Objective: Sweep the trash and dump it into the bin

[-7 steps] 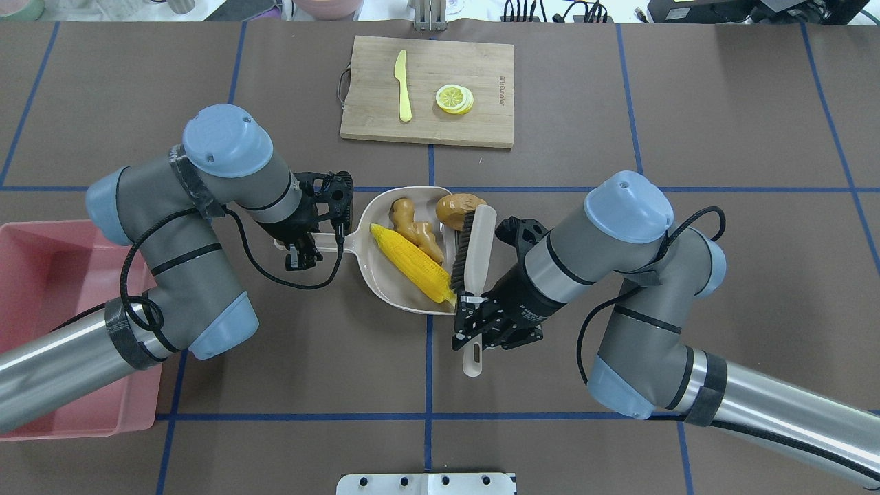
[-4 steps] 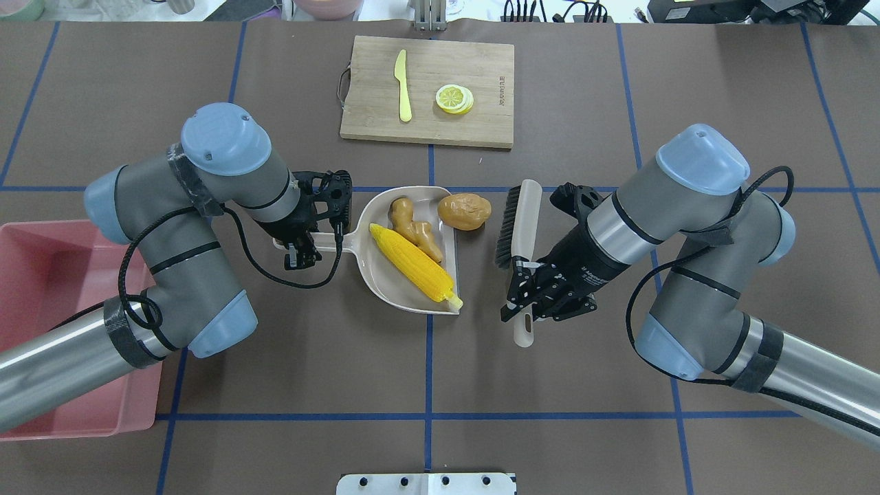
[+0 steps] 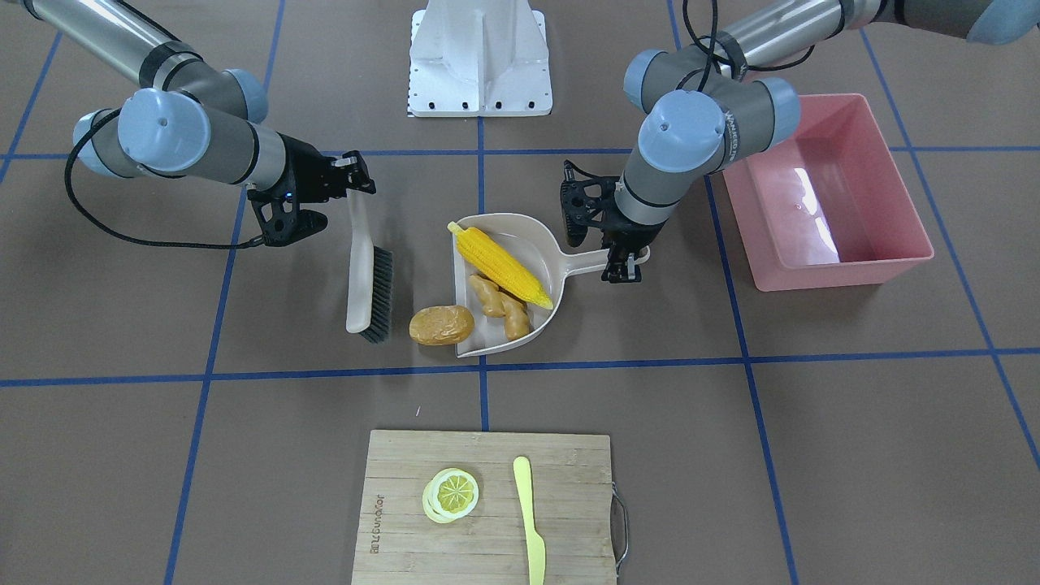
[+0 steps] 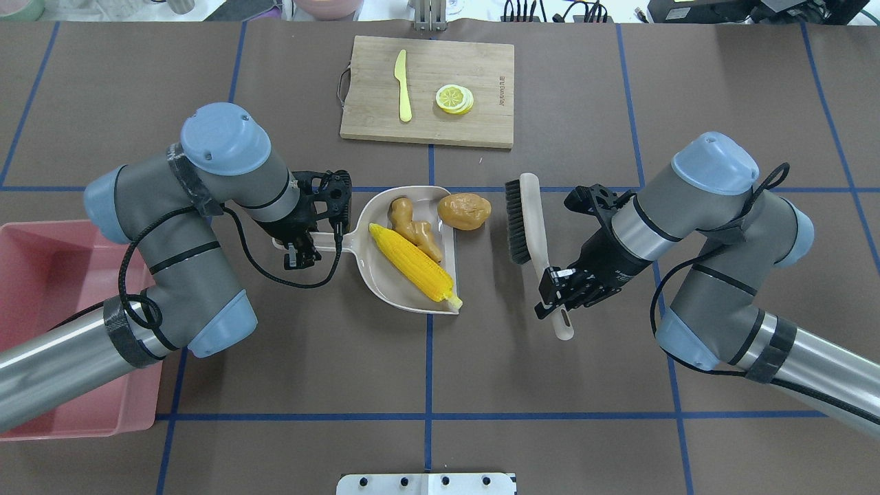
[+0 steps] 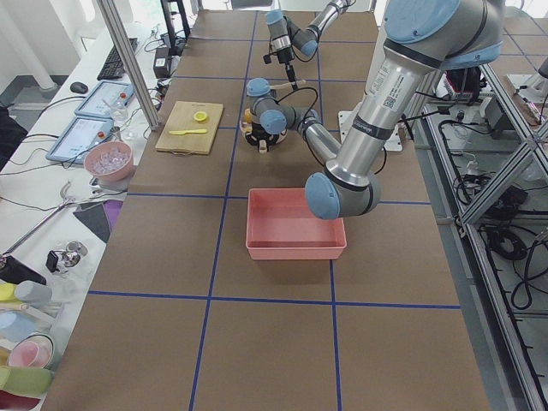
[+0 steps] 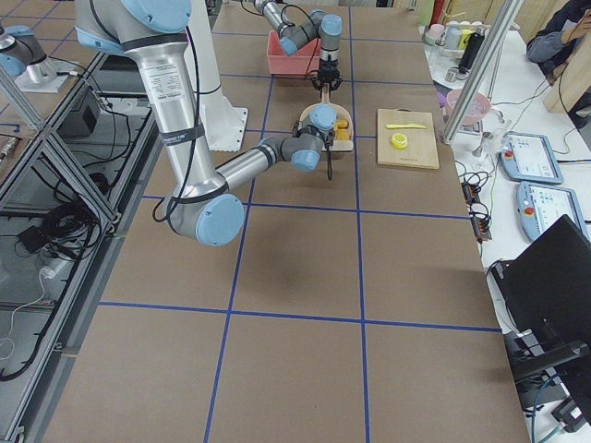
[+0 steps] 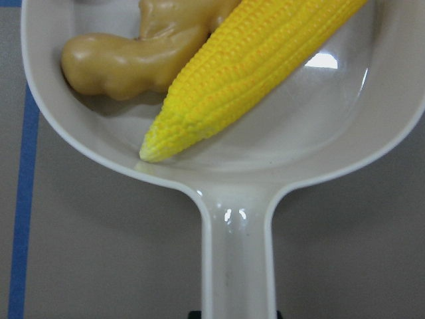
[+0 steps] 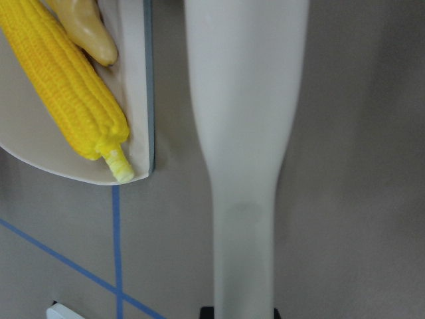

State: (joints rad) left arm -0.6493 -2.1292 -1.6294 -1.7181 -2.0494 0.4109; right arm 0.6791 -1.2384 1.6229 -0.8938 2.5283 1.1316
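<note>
The yellow corn cob [image 4: 414,263] and the tan ginger root [image 4: 414,227] lie inside the beige dustpan [image 4: 388,283]. The brown potato [image 4: 465,210] lies across the pan's open edge, partly inside. My left gripper [image 4: 302,251] is shut on the dustpan's handle [image 4: 330,242]. My right gripper [image 4: 560,292] is shut on the handle of a beige brush [image 4: 531,213]. The brush's bristles face the potato, a short gap to its right. The pink bin [image 4: 41,289] stands at the far left, partly under my left arm. In the front-facing view the corn [image 3: 504,264] and potato [image 3: 441,325] show the same layout.
A wooden cutting board [image 4: 427,89] at the back middle holds a pale yellow knife [image 4: 403,86] and a lemon slice [image 4: 454,99]. Blue tape lines cross the brown table. A white mounting plate [image 4: 426,483] sits at the near edge.
My right arm has carried the brush rightward, from the dustpan's mouth to a spot right of the potato. The left arm, dustpan, corn and ginger have not moved.
</note>
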